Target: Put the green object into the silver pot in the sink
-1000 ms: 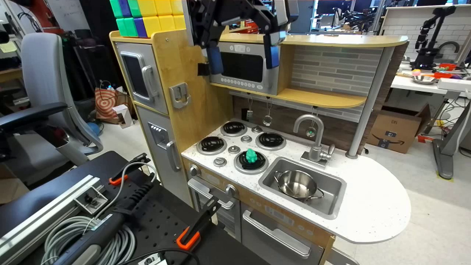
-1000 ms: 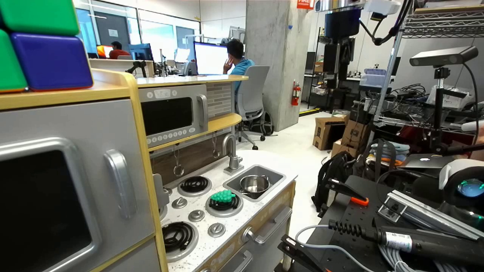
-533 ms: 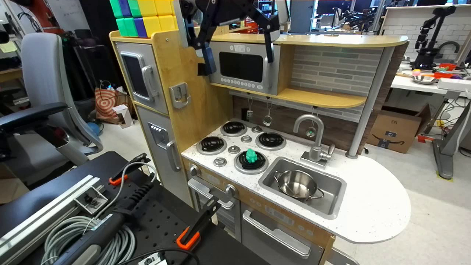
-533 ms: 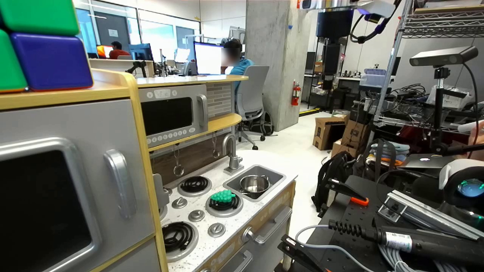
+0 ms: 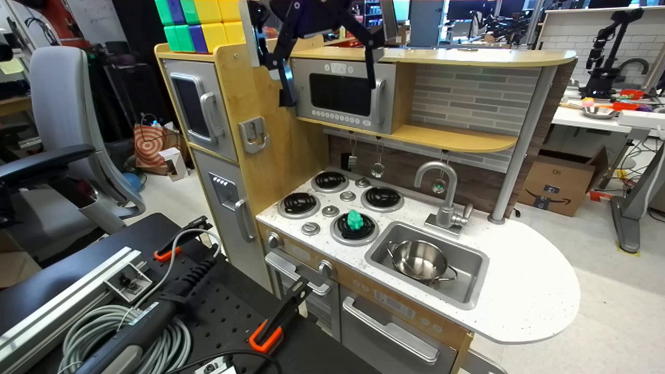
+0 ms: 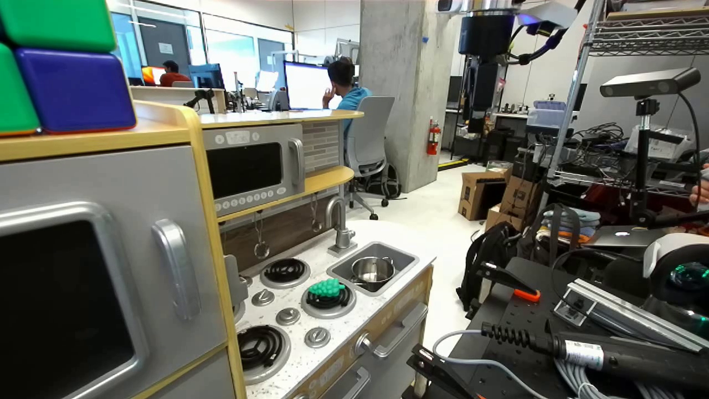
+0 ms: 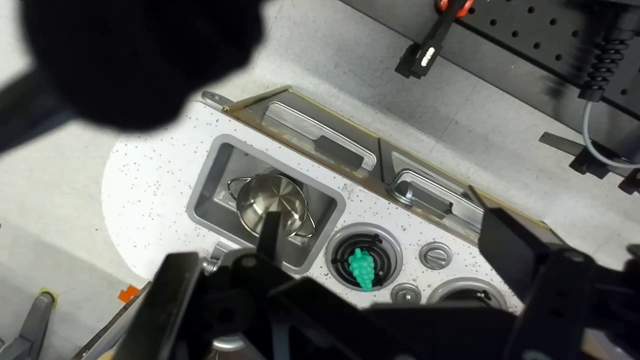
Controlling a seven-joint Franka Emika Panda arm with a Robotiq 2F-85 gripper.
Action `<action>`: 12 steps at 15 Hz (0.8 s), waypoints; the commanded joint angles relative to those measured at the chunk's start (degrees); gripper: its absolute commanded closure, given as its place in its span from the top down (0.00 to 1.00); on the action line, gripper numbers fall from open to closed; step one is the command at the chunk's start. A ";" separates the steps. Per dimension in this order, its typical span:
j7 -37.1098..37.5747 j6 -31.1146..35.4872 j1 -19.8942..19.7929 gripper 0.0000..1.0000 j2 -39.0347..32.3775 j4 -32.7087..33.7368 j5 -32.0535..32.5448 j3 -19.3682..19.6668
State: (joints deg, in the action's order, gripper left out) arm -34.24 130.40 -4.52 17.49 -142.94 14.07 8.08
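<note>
The green object (image 5: pixel 355 219), a bumpy grape-like bunch, lies on the front burner beside the sink; it also shows in an exterior view (image 6: pixel 326 287) and in the wrist view (image 7: pixel 361 269). The silver pot (image 5: pixel 419 259), with two wire handles, stands in the sink (image 5: pixel 475 275); it also shows in an exterior view (image 6: pixel 373 270) and in the wrist view (image 7: pixel 270 197), where a finger covers part of it. My gripper (image 5: pixel 330 87) is open and empty, high above the counter. In the wrist view its fingers (image 7: pixel 383 222) are wide apart, with the green object seen between them.
A curved faucet (image 5: pixel 441 187) rises behind the sink. A shelf with a microwave (image 5: pixel 340 96) stands over the back of the counter. A tall wooden cabinet side (image 5: pixel 286 140) bounds the burners. A black table (image 5: pixel 228 306) with clamps and cables stands in front.
My open gripper has moved to the left in both exterior views. The green object and the silver pot have not moved.
</note>
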 commanded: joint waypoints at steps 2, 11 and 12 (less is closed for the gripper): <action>-3.64 13.74 3.19 1.00 -0.44 -3.32 -7.07 1.97; -4.20 14.50 7.70 1.00 -22.17 8.89 -26.08 -1.68; -2.87 14.26 6.97 1.00 -24.65 11.19 -26.04 -2.34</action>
State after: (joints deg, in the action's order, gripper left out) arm -39.53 144.17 4.36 1.67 -139.68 -9.74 7.69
